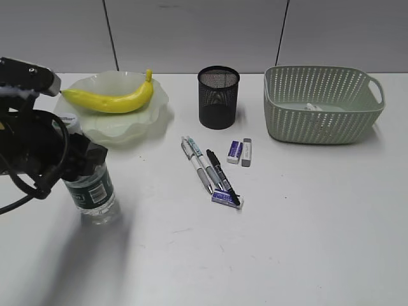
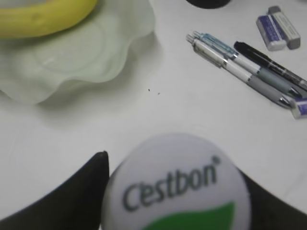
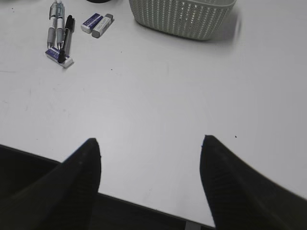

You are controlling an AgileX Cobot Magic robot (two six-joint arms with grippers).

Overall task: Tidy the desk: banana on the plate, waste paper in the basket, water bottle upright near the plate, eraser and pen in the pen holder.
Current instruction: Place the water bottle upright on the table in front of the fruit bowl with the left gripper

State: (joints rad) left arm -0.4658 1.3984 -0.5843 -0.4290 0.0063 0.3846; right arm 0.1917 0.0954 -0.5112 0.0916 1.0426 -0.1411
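Observation:
My left gripper [image 1: 78,162] [image 2: 175,167] is shut on the water bottle [image 1: 95,194], which stands upright on the desk [image 1: 287,242] in front of the plate; its white cap [image 2: 177,191] fills the left wrist view. The banana [image 1: 115,100] [image 2: 43,19] lies on the pale green plate [image 1: 140,121] [image 2: 96,57]. A white scrap of waste paper [image 1: 312,107] lies inside the green basket [image 1: 319,124] [image 3: 182,17]. Three pens [image 1: 207,169] [image 2: 244,67] [image 3: 60,31] and two erasers [image 1: 240,152] [image 2: 278,28] [image 3: 97,24] lie in front of the black pen holder [image 1: 218,97]. My right gripper [image 3: 151,143] is open and empty above bare desk.
A third small eraser [image 1: 226,198] [image 3: 60,56] lies at the near tips of the pens. The desk's near edge shows below my right gripper in the right wrist view. The right arm is out of the exterior view.

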